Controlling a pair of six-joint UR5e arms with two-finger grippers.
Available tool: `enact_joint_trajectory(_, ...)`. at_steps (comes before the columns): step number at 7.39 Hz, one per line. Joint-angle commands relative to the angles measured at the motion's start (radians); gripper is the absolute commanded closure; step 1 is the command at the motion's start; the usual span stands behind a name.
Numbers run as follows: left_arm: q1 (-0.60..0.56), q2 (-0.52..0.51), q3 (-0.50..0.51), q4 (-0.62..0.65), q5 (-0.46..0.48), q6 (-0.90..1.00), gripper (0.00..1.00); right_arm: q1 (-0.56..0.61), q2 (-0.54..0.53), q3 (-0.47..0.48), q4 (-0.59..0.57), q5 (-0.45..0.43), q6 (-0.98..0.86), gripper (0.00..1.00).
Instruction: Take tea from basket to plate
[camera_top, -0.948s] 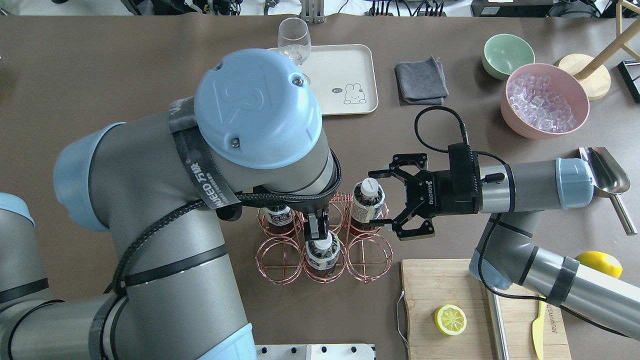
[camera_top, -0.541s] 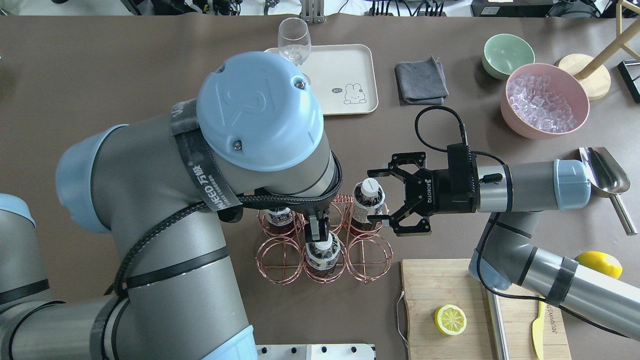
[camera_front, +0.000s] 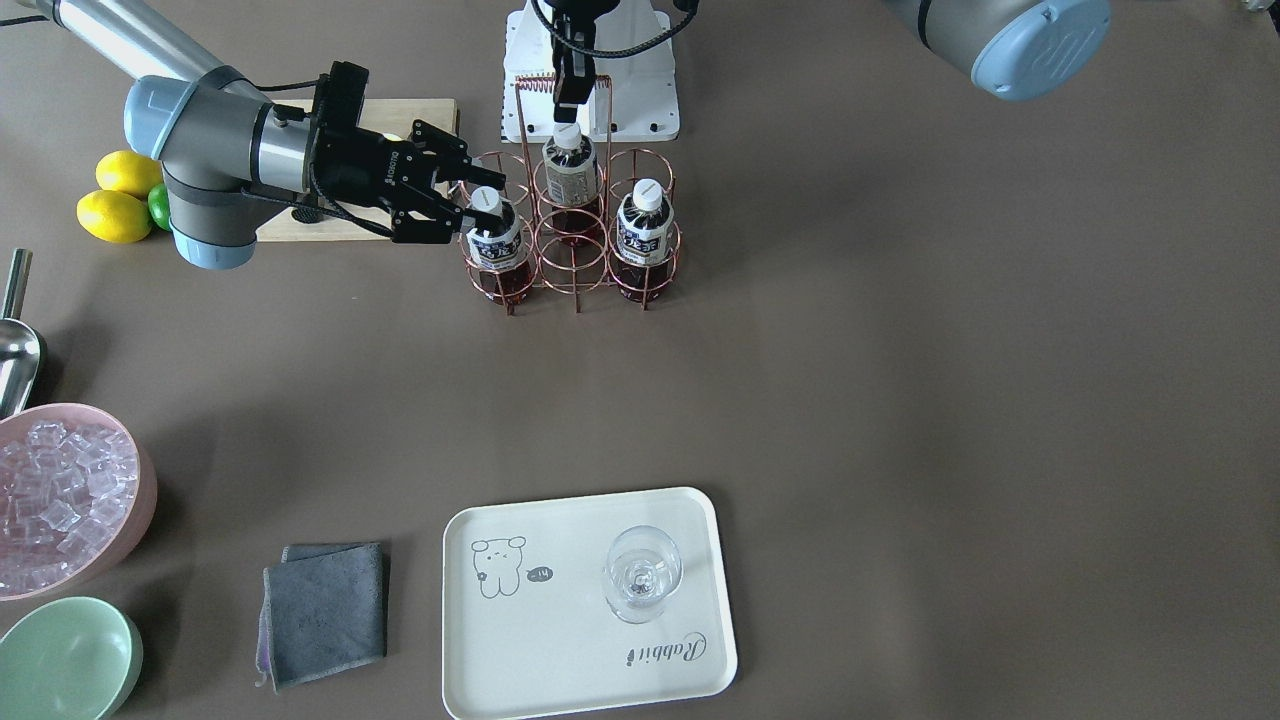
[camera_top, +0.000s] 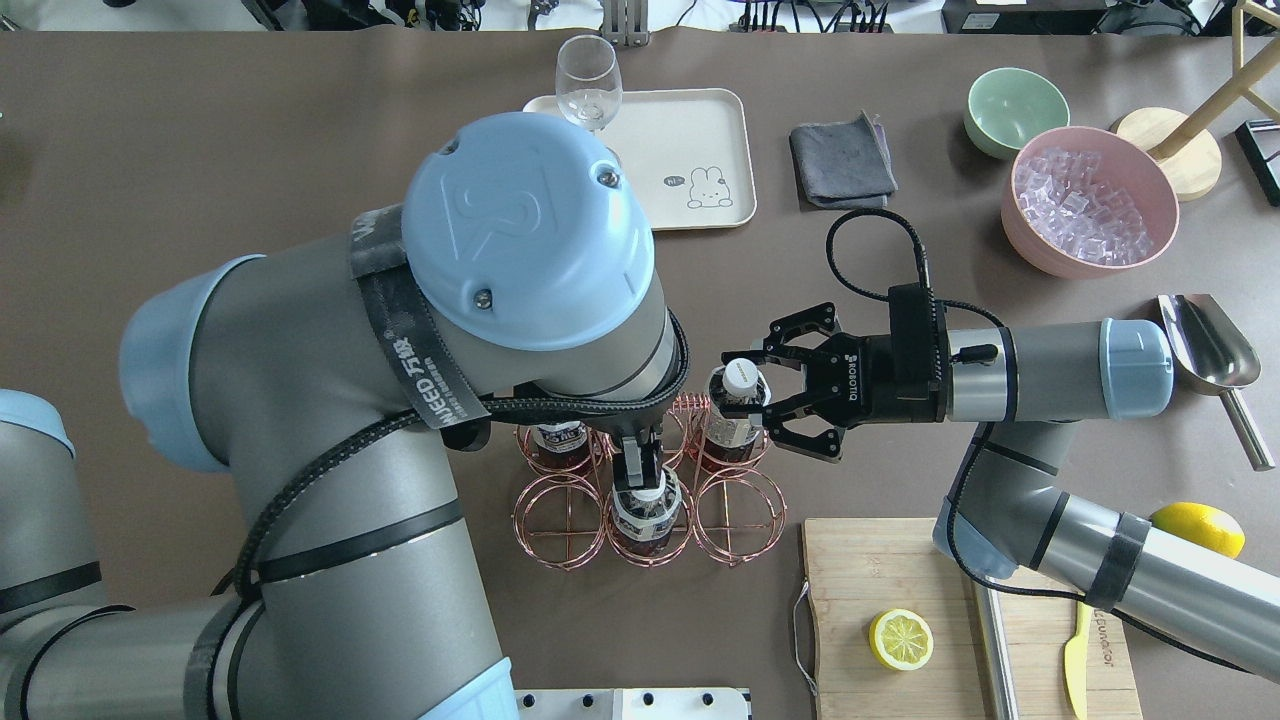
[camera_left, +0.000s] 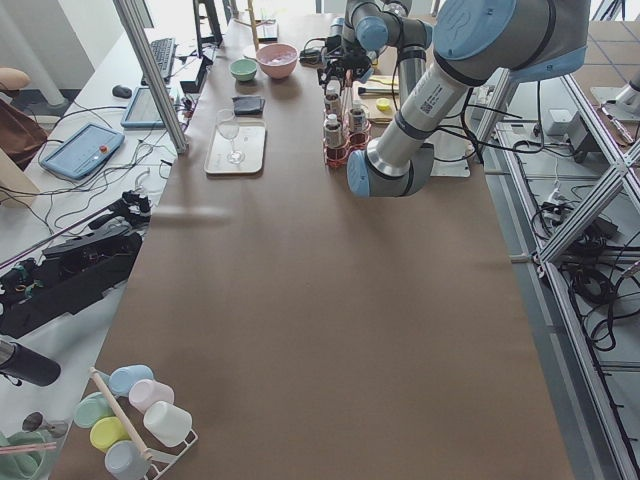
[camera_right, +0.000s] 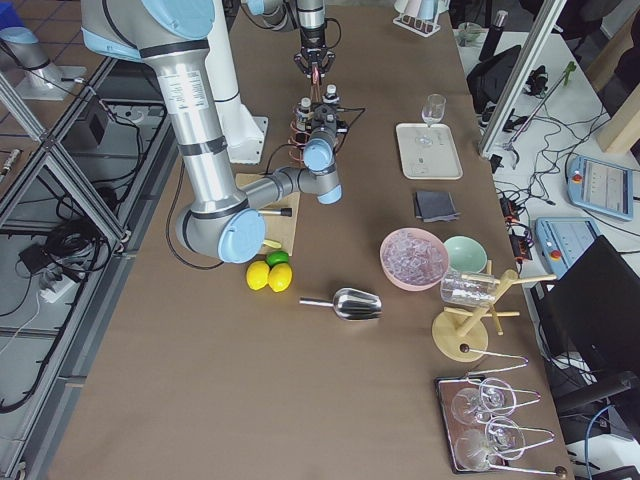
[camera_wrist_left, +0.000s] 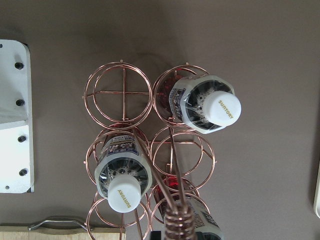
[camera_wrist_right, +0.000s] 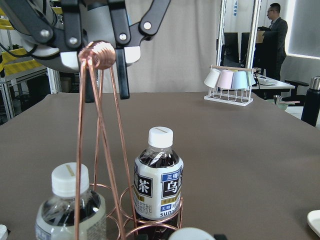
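The copper wire basket (camera_top: 568, 522) holds three tea bottles. My right gripper (camera_top: 738, 385) comes in from the side and is closing on the neck of the far-right tea (camera_top: 733, 425), which still stands in its cell (camera_front: 493, 240). The other two bottles (camera_front: 568, 170) (camera_front: 642, 230) sit in the middle and left cells. From above, my left gripper (camera_front: 570, 95) is shut on the coil-wrapped handle; the right wrist view shows this left gripper (camera_wrist_right: 100, 55) with its pads against the coil. The cream plate (camera_top: 690, 130) lies at the far side with a clear glass (camera_top: 588, 80) on it.
A grey cloth (camera_top: 843, 160), a green bowl (camera_top: 1015, 110) and a pink bowl of ice (camera_top: 1085, 200) stand at the far right. A metal scoop (camera_top: 1210, 345), a lemon (camera_top: 1200, 525) and a wooden board (camera_top: 960, 580) with a lemon slice (camera_top: 900, 640) lie near right.
My right gripper has slid left onto the far-right bottle and its fingers have narrowed from wide open to around the neck. The left gripper stays on the handle.
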Motion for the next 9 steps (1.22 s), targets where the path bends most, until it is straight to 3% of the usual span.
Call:
enact_joint_trajectory(1,0.001,0.000,0.000,0.000,0.000,0.000,1.00,0.004,0.002,0.003,0.000,0.005,0.010,0.89)
enact_joint_trajectory(2,0.001,0.000,0.000,0.000,0.000,-0.002,1.00,0.009,0.003,0.004,0.000,0.005,0.009,1.00)
enact_joint_trajectory(6,0.001,0.000,-0.001,0.002,0.000,-0.003,1.00,0.072,0.000,0.052,-0.010,0.042,0.058,1.00)
enact_joint_trajectory(9,0.001,0.000,-0.003,0.005,0.000,-0.003,1.00,0.142,-0.001,0.192,-0.081,0.054,0.234,1.00)
